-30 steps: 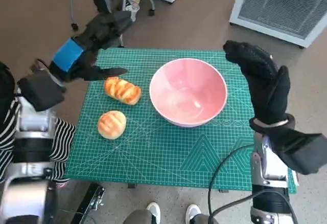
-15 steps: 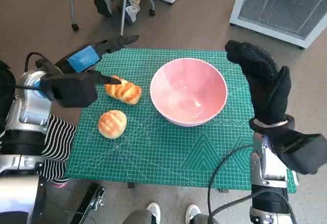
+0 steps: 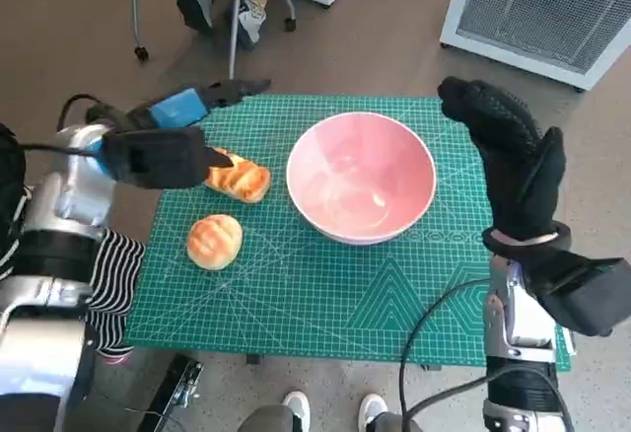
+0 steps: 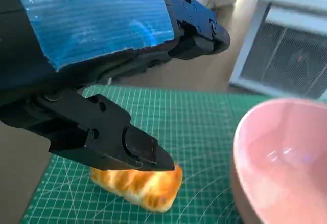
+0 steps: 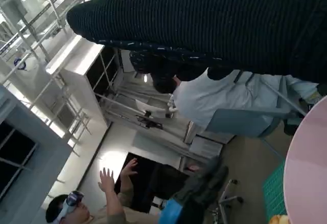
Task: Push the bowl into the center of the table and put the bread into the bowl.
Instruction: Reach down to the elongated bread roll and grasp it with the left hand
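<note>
The left hand (image 3: 182,126), fingers spread and holding nothing, hovers just over the long bread (image 3: 237,178), which lies at its five o'clock, long axis running ten-to-four.

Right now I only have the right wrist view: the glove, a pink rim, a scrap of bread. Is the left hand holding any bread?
Observer: No. The left hand hovers over the long loaf, fingers spread, gripping nothing.
Reviewer: Any other bread?
Observer: A round bun lies on the green mat, nearer the robot, untouched.
Reviewer: And the bowl?
Observer: The pink bowl is empty; the right hand is raised beside it, apart.
</note>
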You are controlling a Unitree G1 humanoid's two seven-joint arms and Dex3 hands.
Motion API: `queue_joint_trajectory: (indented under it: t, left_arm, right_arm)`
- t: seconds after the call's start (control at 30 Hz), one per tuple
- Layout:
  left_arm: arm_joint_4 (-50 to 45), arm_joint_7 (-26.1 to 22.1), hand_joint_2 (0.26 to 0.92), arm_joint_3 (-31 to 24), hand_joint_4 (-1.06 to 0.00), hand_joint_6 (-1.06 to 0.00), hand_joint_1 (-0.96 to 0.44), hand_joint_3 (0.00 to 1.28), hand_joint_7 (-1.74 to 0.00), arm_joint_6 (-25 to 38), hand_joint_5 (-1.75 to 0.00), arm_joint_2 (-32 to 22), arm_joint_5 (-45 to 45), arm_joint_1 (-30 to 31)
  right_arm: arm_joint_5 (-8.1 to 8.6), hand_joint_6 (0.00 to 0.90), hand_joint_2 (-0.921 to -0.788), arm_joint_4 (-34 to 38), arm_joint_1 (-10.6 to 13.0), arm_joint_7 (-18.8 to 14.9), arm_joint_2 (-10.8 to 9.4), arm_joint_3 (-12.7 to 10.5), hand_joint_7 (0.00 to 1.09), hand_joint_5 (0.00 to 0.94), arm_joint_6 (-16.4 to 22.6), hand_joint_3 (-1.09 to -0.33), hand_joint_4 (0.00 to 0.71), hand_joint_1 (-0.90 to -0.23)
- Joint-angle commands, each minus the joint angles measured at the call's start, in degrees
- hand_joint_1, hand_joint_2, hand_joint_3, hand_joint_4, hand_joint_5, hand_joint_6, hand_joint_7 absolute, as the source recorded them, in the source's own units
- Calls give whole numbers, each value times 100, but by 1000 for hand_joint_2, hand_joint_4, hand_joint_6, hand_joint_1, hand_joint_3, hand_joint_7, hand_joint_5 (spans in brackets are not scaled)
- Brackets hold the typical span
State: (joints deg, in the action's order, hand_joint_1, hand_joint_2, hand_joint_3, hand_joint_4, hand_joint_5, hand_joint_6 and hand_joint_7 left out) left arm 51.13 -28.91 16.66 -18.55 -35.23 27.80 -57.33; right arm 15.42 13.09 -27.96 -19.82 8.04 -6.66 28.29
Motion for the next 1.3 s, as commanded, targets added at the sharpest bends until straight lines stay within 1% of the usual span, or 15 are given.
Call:
queue_joint_trajectory:
  t: [0.03, 0.7, 0.93, 1.3]
  left_arm:
    - [397, 218, 788, 280, -149, -319, 115, 0, -18, 9, -3, 87, 333, -285]
    - [1722, 546, 778, 1039, -152, -341, 102, 0, -10, 502, -2, 528, 1058, -845]
    - [2054, 662, 777, 1220, -144, -334, 65, 5, -3, 659, 0, 648, 1197, -930]
    - [2406, 809, 776, 1391, -139, -329, 46, 4, 0, 951, 0, 836, 1325, -930]
  right_arm:
    - [-37, 208, -921, 19, 204, 31, 23, -45, 259, 6, -86, -712, 191, -667]
    - [-80, 202, -921, -59, 284, 95, 40, -72, 270, 5, -102, -710, 196, -667]
    - [-119, 199, -921, -83, 307, 148, 57, -69, 275, 5, -126, -709, 197, -669]
    - [-136, 196, -921, -112, 324, 217, 76, -70, 280, 4, -168, -709, 198, -669]
